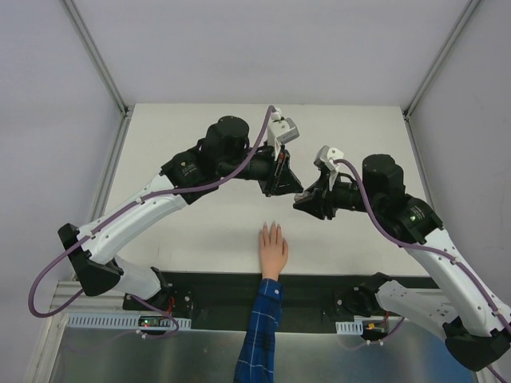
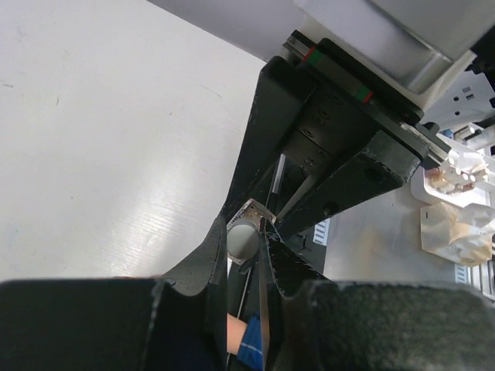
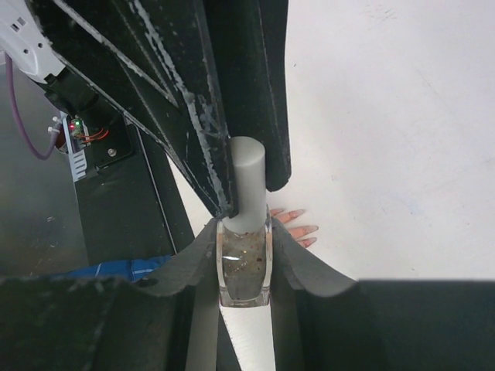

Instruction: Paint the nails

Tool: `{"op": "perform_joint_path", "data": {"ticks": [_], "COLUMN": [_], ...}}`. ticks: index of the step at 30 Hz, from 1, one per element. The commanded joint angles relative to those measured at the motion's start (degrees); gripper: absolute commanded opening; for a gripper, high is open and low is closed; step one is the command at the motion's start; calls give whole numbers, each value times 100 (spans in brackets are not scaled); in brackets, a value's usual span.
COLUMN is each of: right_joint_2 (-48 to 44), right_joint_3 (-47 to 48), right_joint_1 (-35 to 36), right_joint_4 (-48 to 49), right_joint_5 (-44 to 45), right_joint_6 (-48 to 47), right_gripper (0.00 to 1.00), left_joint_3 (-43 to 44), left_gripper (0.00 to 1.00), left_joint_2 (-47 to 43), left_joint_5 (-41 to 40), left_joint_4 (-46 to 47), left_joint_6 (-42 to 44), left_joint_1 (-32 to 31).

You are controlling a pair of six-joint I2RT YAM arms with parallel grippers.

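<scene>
The person's hand lies palm down at the table's near edge, with a blue plaid sleeve. Its pale nails show in the right wrist view just behind the bottle. My right gripper is shut on the glass body of a small polish bottle. My left gripper is shut on the bottle's grey cap, also seen in the right wrist view. In the top view the left gripper and right gripper meet above the table, beyond the hand's fingertips.
A black strip runs along the near table edge over the arm bases. Purple cables loop off both arms. White walls and metal posts enclose the table. Whitish clutter lies beyond the table in the left wrist view.
</scene>
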Motion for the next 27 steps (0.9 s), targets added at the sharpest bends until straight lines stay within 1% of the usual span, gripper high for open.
{"op": "perform_joint_path", "data": {"ticks": [1, 4, 5, 6, 8, 9, 10, 11, 12, 13, 15, 17, 20, 22, 23, 24, 25, 26, 27], "right_joint_2": [-73, -161, -161, -152, -152, -187, -248, -257, -257, -223, -231, -257, -231, -188, -170, -161, -152, -143, -143], "right_joint_3": [586, 533, 533, 594, 578, 421, 341, 288, 252, 217, 173, 173, 243, 296, 374, 410, 445, 472, 515], "right_joint_1": [14, 14, 22, 14, 14, 22, 14, 14, 14, 14, 22, 31, 22, 31, 22, 22, 31, 22, 22], "right_joint_4": [1460, 1654, 1689, 1715, 1995, 2223, 2739, 3075, 3313, 3759, 4288, 4379, 4300, 3941, 3748, 3328, 3124, 2974, 2616], "right_joint_5": [-398, -775, -950, -1352, -1776, -2196, -2374, -2524, -2769, -2876, -2956, -2947, -2947, -2956, -2939, -2878, -2851, -2816, -2702], "right_joint_6": [-11, 138, 269, 366, 664, 1093, 1367, 1613, 2077, 2325, 2790, 2872, 2811, 2645, 2383, 2224, 1978, 1697, 1538], "right_gripper": [0, 0, 0, 0, 0, 0, 0, 0, 0, 0, 0, 0, 0, 0, 0, 0, 0, 0, 0], "left_joint_3": [-57, -92, -101, -101, -136, -154, -232, -285, -320, -382, -435, -409, -321, -190, -146, -102, -5, 48, 92], "left_gripper": [0, 0, 0, 0, 0, 0, 0, 0, 0, 0, 0, 0, 0, 0, 0, 2, 12, 20, 37], "left_joint_2": [132, 140, 140, 132, 36, -35, -105, -254, -316, -378, -484, -493, -466, -457, -449, -457, -440, -457, -475], "left_joint_5": [1147, 1482, 1796, 1982, 2299, 2535, 2651, 2721, 2948, 3038, 3091, 3065, 2854, 2679, 2469, 2380, 2292, 2004, 1940], "left_joint_4": [-752, -744, -735, -752, -726, -726, -726, -717, -691, -682, -586, -559, -550, -533, -533, -533, -533, -533, -541], "left_joint_6": [405, 484, 519, 563, 791, 905, 1176, 1231, 1440, 1686, 1828, 1864, 1856, 1742, 1680, 1540, 1469, 1364, 1302], "left_joint_1": [-154, -145, -154, -154, -163, -224, -259, -295, -373, -391, -418, -418, -418, -418, -383, -365, -330, -243, -190]}}
